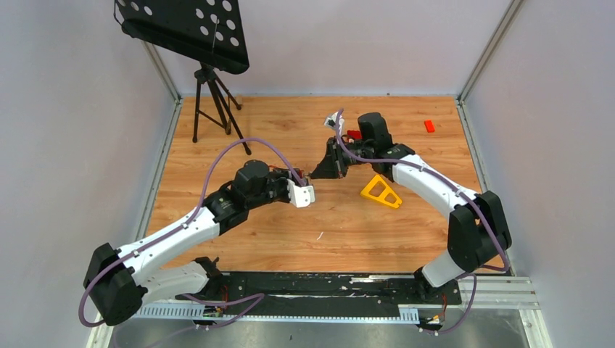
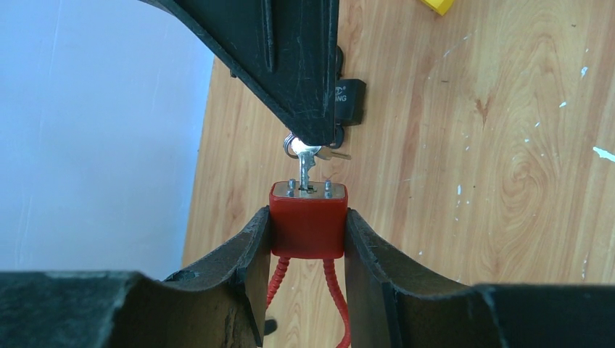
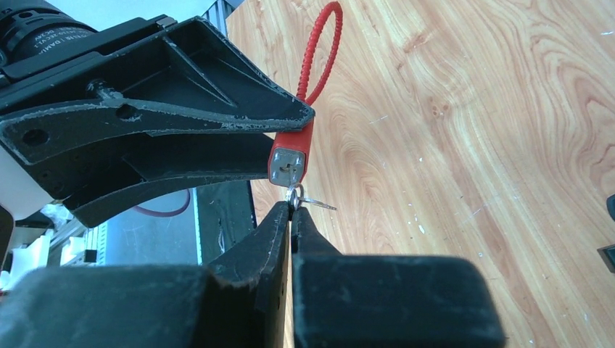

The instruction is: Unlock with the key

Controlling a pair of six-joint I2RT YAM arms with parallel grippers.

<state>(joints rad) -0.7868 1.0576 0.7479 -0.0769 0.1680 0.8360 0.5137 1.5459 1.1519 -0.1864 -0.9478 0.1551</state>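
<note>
Both arms meet over the middle of the light wooden desk [image 1: 290,239], and that is where the lock is. My left gripper [image 2: 308,217] has its jaws at about a third of full width, pressed flat on both sides of the small red padlock body [image 2: 308,233], one finger [image 2: 250,250] on each flank. The padlock looks clear of the wood, as far as I can tell. Its red ribbed cable shackle [image 3: 319,51] loops out behind the jaws.

My right gripper [image 3: 292,216] is pinched fully closed on the head end of the small silver key [image 2: 305,170]. The key's blade is in the keyway of the padlock's silver face plate; I cannot tell how deep it sits. A metal key ring [image 3: 294,194] hangs at the key's head, just in front of the right fingertips, and a second small key [image 3: 319,204] juts sideways from it. The two grippers are nose to nose, with only the key's length between them.

There is bare wood toward the near edge, between the two arms. Toward the left edge the boards are open too. A yellow plastic triangular frame [image 1: 381,191] lies flat on the desk just beside my right forearm, on its near side. A small red block [image 1: 429,125] sits near the far right corner, well apart from the grippers. In the far left corner a black tripod [image 1: 210,101] stands on the wood, carrying a black perforated tray [image 1: 185,25] that overhangs that corner. Pale wall panels [image 1: 348,43] close the left, far and right edges.
</note>
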